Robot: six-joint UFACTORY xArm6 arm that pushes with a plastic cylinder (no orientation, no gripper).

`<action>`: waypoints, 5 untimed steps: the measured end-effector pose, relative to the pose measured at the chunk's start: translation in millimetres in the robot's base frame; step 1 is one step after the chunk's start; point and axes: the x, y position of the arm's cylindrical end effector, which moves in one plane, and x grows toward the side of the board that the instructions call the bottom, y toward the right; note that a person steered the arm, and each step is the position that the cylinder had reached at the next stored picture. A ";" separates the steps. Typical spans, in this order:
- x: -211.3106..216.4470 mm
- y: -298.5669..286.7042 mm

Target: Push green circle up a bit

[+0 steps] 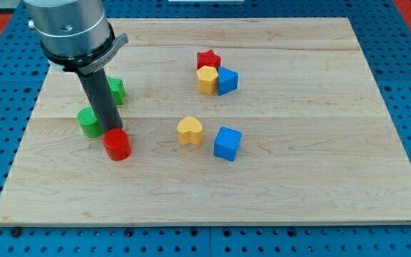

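Board (320,178) — 2 green, 2 red, 2 yellow, 2 blue | my tip (110,133) between green circle (88,122), red cylinder (116,145)

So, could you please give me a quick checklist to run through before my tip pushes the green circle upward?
1. Green circle in view: ok, at the view's left, partly behind the rod.
2. My tip below the circle, ready to push up: not ok; it sits at the circle's right, against the red cylinder.
3. Contact with the circle: cannot tell.
4. Path above the circle: ok straight up; another green block lies up-right.
5. Risk of dragging the red cylinder: not ok.
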 end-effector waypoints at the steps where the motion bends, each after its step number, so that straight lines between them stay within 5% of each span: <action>1: 20.6 11.3; 3: 28.8 -63.3; 5: 14.0 -52.8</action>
